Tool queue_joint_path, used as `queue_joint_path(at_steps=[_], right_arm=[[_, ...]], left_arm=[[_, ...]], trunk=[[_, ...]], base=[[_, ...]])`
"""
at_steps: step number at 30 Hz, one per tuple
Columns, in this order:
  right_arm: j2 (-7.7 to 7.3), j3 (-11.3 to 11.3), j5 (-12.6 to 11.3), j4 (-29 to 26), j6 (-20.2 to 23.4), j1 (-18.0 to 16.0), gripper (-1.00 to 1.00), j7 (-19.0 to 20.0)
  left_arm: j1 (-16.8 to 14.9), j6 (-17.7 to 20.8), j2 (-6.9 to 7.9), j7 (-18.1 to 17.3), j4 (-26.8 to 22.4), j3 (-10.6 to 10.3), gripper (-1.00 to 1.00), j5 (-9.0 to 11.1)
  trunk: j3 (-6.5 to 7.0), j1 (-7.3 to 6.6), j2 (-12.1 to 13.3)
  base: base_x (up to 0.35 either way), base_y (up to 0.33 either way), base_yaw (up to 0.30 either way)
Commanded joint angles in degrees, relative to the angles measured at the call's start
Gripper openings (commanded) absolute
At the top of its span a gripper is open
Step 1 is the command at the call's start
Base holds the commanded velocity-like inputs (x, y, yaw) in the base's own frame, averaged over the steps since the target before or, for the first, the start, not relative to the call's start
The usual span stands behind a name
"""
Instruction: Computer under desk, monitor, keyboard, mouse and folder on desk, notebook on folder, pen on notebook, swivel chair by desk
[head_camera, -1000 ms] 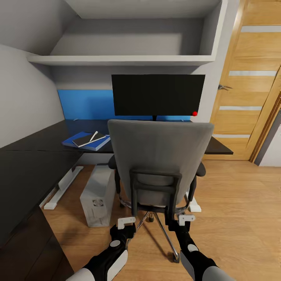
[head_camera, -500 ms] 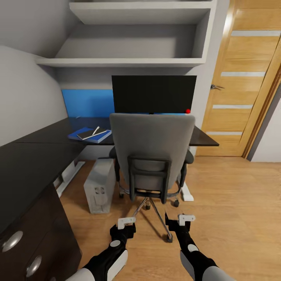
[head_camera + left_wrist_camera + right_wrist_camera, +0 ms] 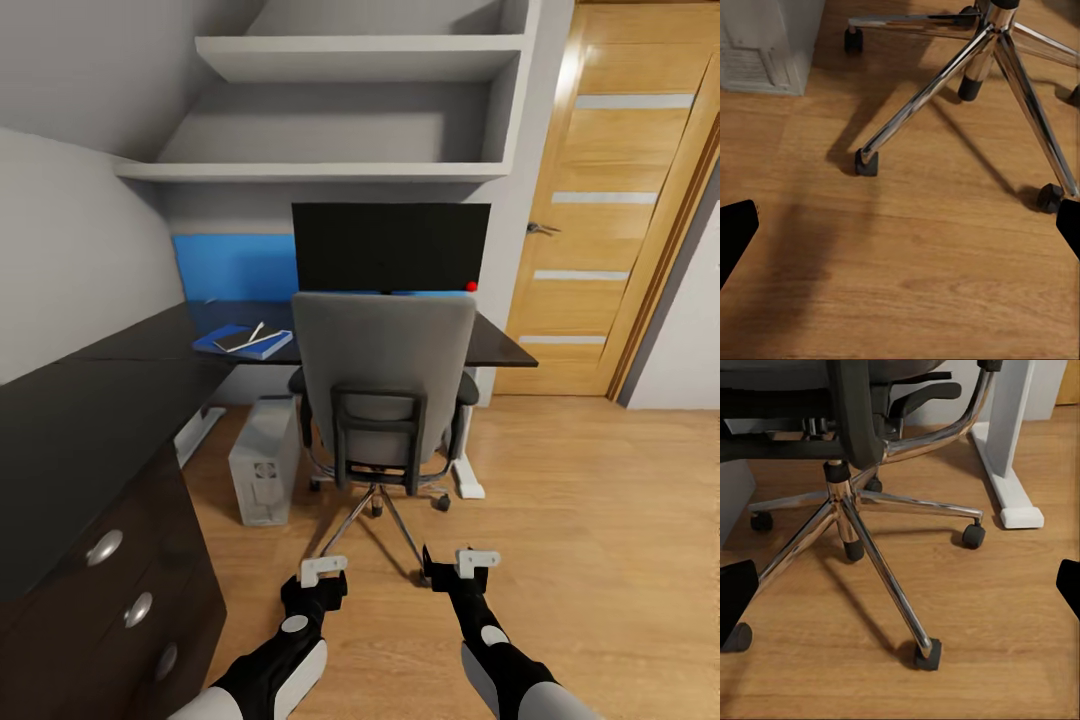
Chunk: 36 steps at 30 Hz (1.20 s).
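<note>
Head view: swivel chair [image 3: 385, 385] tucked at the desk [image 3: 500, 345] front edge; left gripper [image 3: 324, 572] and right gripper [image 3: 465, 562] spread, empty. Remaining step, apparently: verify placement.

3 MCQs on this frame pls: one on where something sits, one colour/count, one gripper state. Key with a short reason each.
1. Where is the computer?
A. on the desk
B. on the floor under the desk
C. on the swivel chair

2. What colour is the folder?
A. red
B. green
C. blue

3. What are the two grippers doing?
A. both open and empty
B. left holds the pen
C. right grips the chair back

Key:
1 B: the tower stands on the wood floor below the desk, beside the swivel chair.
2 C: a blue folder lies on the desk, left of the monitor.
3 A: left gripper and right gripper hang over bare floor, fingers spread, nothing between them.
</note>
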Motion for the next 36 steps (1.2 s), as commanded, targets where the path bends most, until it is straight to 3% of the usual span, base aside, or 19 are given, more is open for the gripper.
queue_joint_path(at_steps=[1, 8, 14, 36], right_arm=[[0.03, -0.2, 0.3, 0.1, -0.2, 0.0, 1.00, -0.1], [0.03, -0.2, 0.8, 0.7, -0.2, 0.0, 1.00, -0.2], [0.03, 0.0, 3.5, 2.4, -0.2, 0.0, 1.00, -0.3], [-0.06, -0.3, 3.7, 2.6, 0.2, 0.0, 1.00, -0.6]], left_arm=[[-0.1, -0.3, 0.04, 0.4, 0.0, -0.5, 1.00, 0.6], [-0.1, -0.3, 0.04, 0.5, 0.0, -0.5, 1.00, 0.8], [-0.1, -0.3, 0.04, 0.6, 0.0, -0.4, 1.00, 1.0], [-0.1, 0.1, 0.04, 0.6, 0.0, -0.2, 1.00, 1.1]], trunk=[[0.13, -0.26, 0.4], [1.39, -1.80, 3.2], [2.46, -3.11, 5.6], [6.41, -7.95, 14.4]], base=[[-0.166, 0.000, 0.000], [-0.048, 0.000, 0.000], [-0.002, 0.000, 0.000], [0.000, 0.000, 0.000]])
